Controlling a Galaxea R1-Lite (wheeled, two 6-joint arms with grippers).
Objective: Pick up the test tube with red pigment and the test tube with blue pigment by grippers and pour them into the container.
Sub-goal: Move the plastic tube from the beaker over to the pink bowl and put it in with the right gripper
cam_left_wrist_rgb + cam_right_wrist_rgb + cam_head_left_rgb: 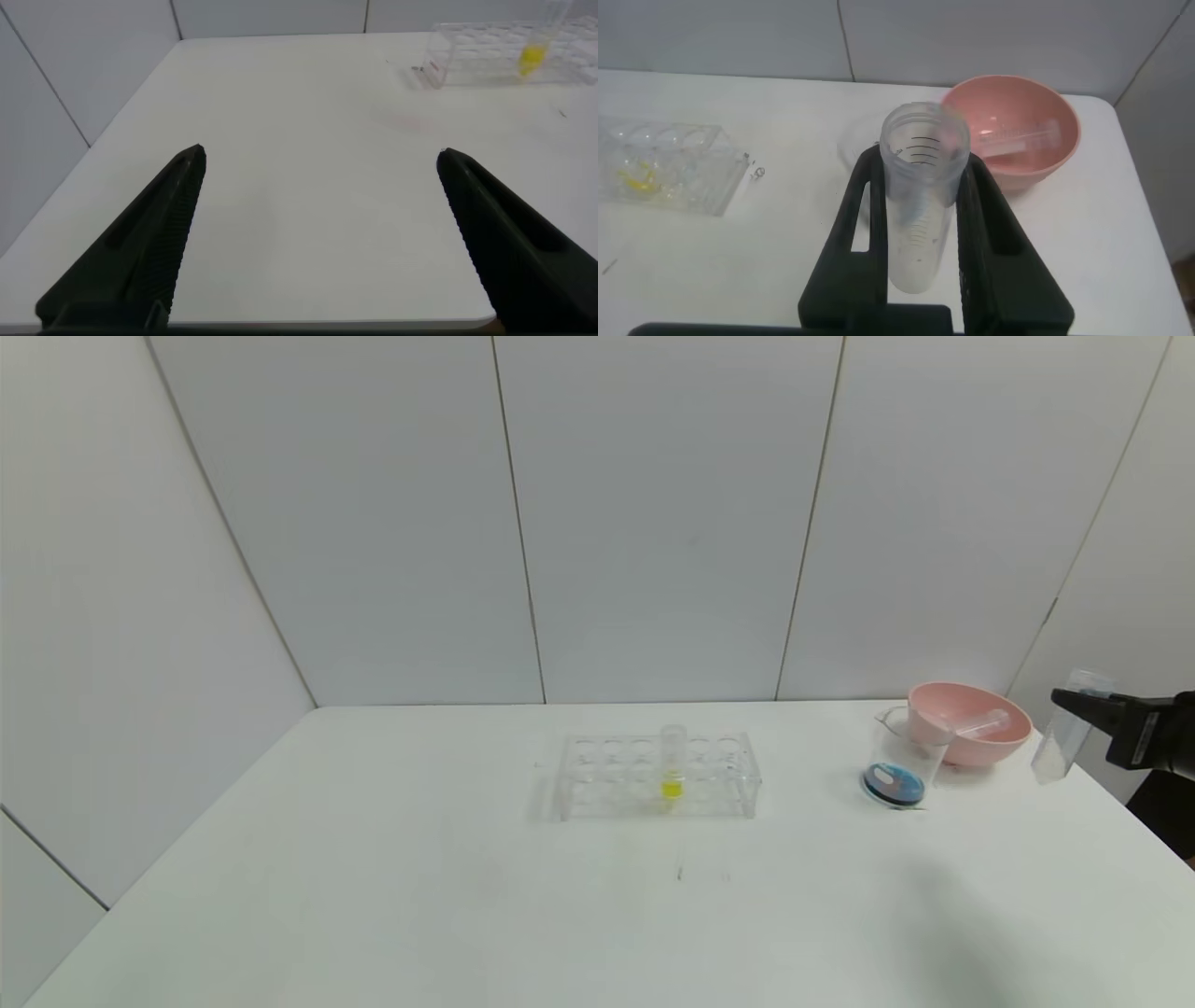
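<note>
Test tube, clamped in right hand

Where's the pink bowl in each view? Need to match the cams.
Head view: round pink plastic bowl at the table's far right, just behind the clear beaker, an empty tube lying inside it.
Left wrist view: not in it.
Right wrist view: pink bowl beyond the clear tube held in the right gripper.
Shared landmark: clear tube rack with the yellow tube.

Emptied clear test tube tilted, held aloft beside container holding dark-blue liquid.
</note>
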